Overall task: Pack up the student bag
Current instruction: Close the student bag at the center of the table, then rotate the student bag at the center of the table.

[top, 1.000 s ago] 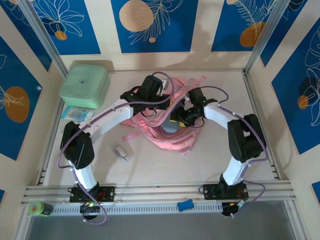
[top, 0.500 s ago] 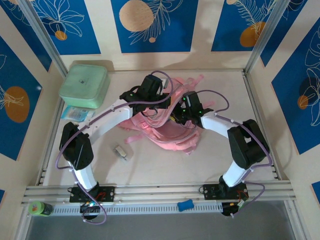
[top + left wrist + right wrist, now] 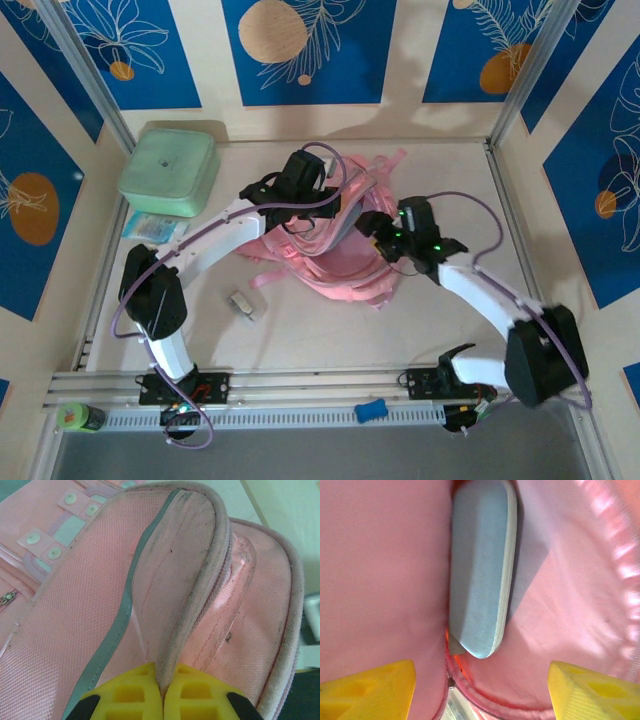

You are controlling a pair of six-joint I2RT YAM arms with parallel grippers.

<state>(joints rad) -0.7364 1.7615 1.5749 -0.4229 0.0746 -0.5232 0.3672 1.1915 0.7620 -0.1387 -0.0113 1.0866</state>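
The student bag [image 3: 335, 262], pink and soft, lies in the middle of the table in the top view. My left gripper [image 3: 337, 213] is shut on the rim of its opened flap [image 3: 200, 580], which it holds up; the yellow fingertips [image 3: 132, 692] pinch the piped edge. My right gripper [image 3: 373, 226] hovers at the bag's mouth, open, with nothing between its fingers [image 3: 370, 687]. A grey-blue pouch [image 3: 479, 575] with a pale zip edge lies inside the pink lining [image 3: 570, 595], just ahead of the right gripper [image 3: 481, 690].
A mint-green square box [image 3: 170, 172] stands at the back left, with a teal packet [image 3: 155, 226] in front of it. A small grey object [image 3: 243, 305] lies left of the bag. A blue item [image 3: 370, 410] and a green one [image 3: 78, 415] rest on the front rail.
The right gripper carried the grey-blue pouch into the bag, let it go and drew back to the right. The left gripper kept its hold on the flap.
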